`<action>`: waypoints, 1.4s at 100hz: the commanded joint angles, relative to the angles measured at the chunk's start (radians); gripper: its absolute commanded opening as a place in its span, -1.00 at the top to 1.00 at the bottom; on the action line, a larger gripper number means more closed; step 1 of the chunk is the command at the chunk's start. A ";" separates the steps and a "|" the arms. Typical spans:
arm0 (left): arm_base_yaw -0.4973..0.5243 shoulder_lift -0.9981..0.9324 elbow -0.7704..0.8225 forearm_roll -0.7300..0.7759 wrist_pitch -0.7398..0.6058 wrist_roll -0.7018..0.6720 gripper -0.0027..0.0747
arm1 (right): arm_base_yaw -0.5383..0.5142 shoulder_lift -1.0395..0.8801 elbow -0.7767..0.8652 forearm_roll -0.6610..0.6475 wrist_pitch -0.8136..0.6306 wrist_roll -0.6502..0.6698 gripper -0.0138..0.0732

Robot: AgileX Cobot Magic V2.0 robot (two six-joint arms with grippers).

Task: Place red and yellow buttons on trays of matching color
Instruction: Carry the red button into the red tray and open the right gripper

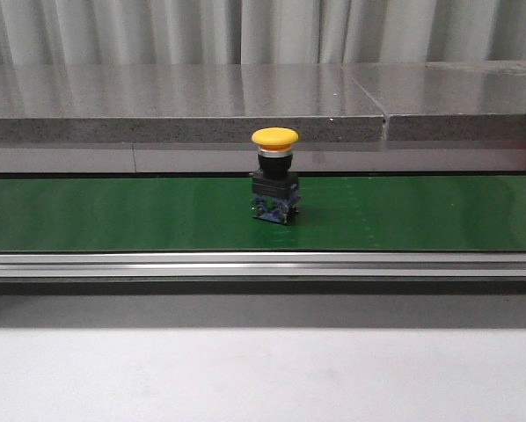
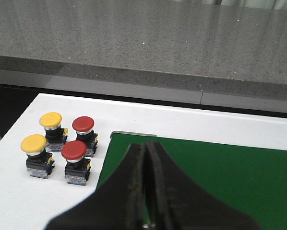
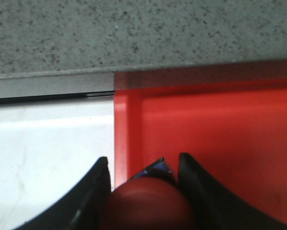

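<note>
Front view: a single yellow push button (image 1: 274,175) stands upright at the centre of the frame on a green conveyor belt (image 1: 113,215), its mushroom cap on top and its black body and blue contact block below. Nothing touches it and neither arm shows here. Behind the belt runs a grey speckled stone ledge (image 1: 157,101) with a seam toward the right; in front of the belt lies a silver aluminium rail (image 1: 263,265), then a pale table surface across the bottom of the frame.

In the left wrist view, the left gripper (image 2: 146,189) fills the lower middle, its two black fingers pressed together with nothing between them, hanging over the near corner of the green belt. At the left of that frame four buttons stand upright in a tight cluster on a white tabletop (image 2: 182,122): two yellow buttons (image 2: 51,129) (image 2: 35,154) on the outer side and two red buttons (image 2: 83,134) (image 2: 75,160) beside them, closer to the belt. They are well apart from the fingers.

In the right wrist view, the right gripper (image 3: 143,189) is clamped on a red button (image 3: 146,206), whose dark red cap fills the gap between the fingers at the bottom centre, a bit of blue block showing above it. It sits over the left edge of a red tray (image 3: 220,129), with white tabletop to the left and grey stone across the top.
</note>
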 commanded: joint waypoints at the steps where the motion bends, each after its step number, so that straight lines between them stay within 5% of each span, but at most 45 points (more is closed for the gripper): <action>1: 0.001 0.005 -0.027 -0.003 -0.085 -0.003 0.98 | -0.008 -0.019 -0.060 0.015 -0.035 -0.003 0.27; 56: 0.001 0.005 -0.027 -0.003 -0.085 -0.003 0.98 | -0.018 0.054 -0.072 0.007 -0.044 -0.003 0.21; 77: 0.001 0.005 -0.027 -0.003 -0.085 -0.003 0.98 | -0.018 0.052 -0.072 0.007 -0.042 -0.003 -0.56; 87: 0.001 0.005 -0.027 -0.003 -0.085 -0.003 0.98 | -0.018 0.038 -0.072 0.007 -0.044 -0.003 -0.75; 140: 0.001 0.005 -0.027 -0.003 -0.085 -0.003 0.98 | -0.015 -0.166 -0.187 0.006 0.182 -0.008 -0.75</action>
